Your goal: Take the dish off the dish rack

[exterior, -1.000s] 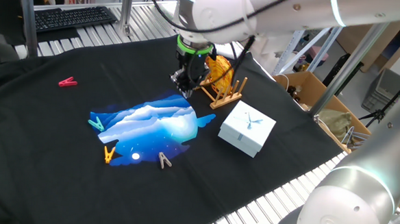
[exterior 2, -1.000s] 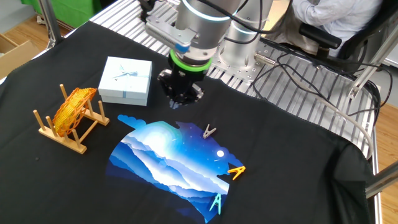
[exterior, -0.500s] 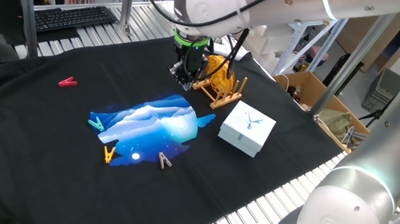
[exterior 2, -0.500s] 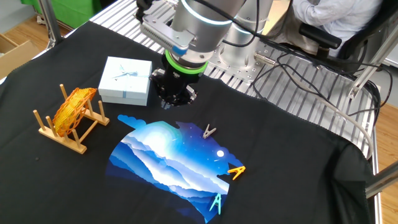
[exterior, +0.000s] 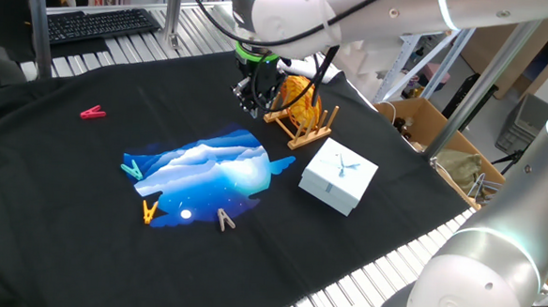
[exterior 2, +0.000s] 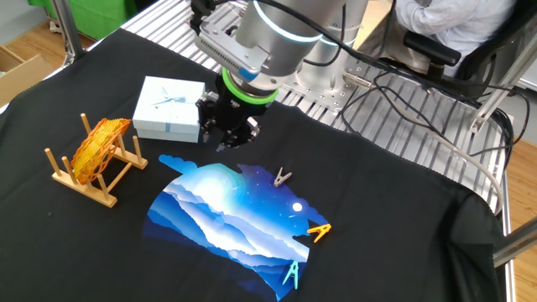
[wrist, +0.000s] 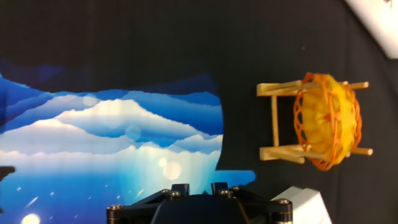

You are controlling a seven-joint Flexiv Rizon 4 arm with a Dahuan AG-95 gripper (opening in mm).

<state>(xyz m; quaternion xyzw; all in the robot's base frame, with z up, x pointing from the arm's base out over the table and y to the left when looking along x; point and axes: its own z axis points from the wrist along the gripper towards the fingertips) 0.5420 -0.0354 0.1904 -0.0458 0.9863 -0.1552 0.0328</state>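
The dish [exterior 2: 98, 147] stood in the dish rack [exterior 2: 86, 179] near one worktop [exterior 2: 403, 218] edge, beside the box [exterior 2: 170, 107].

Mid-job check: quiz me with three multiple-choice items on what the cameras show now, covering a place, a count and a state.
1. Where is the dish?
A. on the white box
B. standing between the pegs of the dish rack
C. flat on the blue cloth

2. How many clothespins does the one fixed view show?
A. two
B. six
C. four

3. How does the pincer stand to the dish?
A. apart from it
B. clamped on its rim
C. pressing it flat

Answers:
1 B: the dish stands on edge in the rack.
2 C: pink, teal, orange, tan.
3 A: black cloth shows between them in the other fixed view.
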